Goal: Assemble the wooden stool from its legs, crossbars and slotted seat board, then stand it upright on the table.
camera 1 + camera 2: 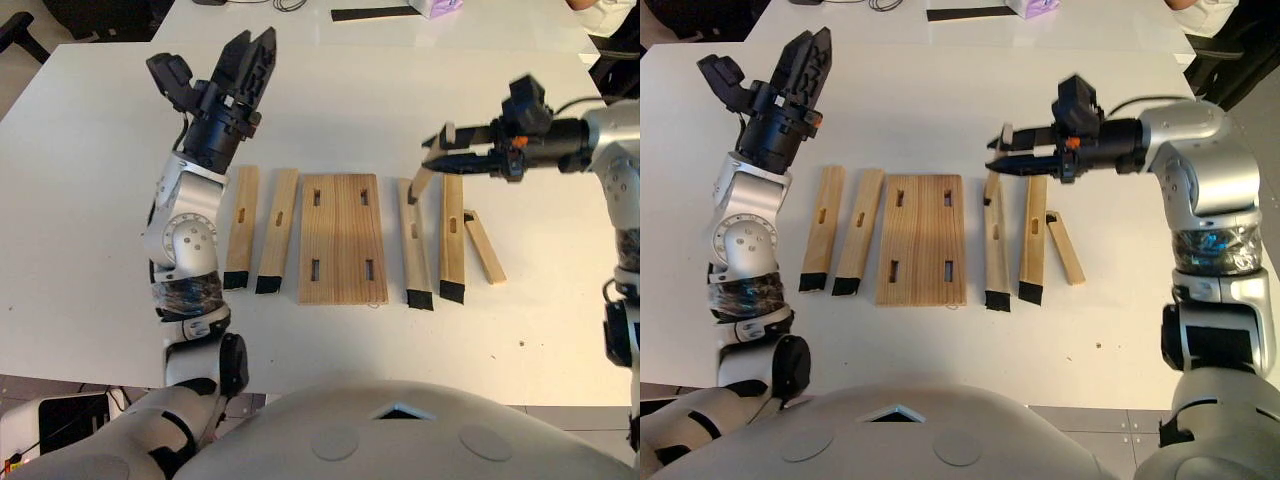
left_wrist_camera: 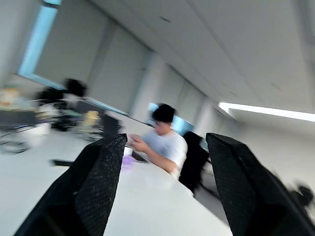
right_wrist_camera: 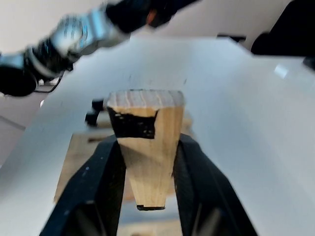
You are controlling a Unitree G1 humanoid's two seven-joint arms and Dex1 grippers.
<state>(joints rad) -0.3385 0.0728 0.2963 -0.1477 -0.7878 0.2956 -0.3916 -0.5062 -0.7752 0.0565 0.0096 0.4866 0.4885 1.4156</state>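
Observation:
The slotted seat board (image 1: 340,238) lies flat at the table's middle. Two legs (image 1: 242,225) (image 1: 278,228) with black ends lie to its left, and two more legs (image 1: 414,245) (image 1: 452,238) to its right. A short crossbar (image 1: 484,247) rests beside the rightmost leg. My right gripper (image 1: 437,152) hovers over the far ends of the right-hand legs, shut on another short crossbar (image 3: 147,152) that hangs tilted between its fingers. My left gripper (image 1: 256,36) is raised above the table behind the left-hand legs, pointing up and away, open and holding nothing.
The white table (image 1: 90,200) has bare room on its left side and along the front edge. Behind it stands a second table (image 1: 500,30) carrying a black strip (image 1: 370,13) and a purple item (image 1: 440,7).

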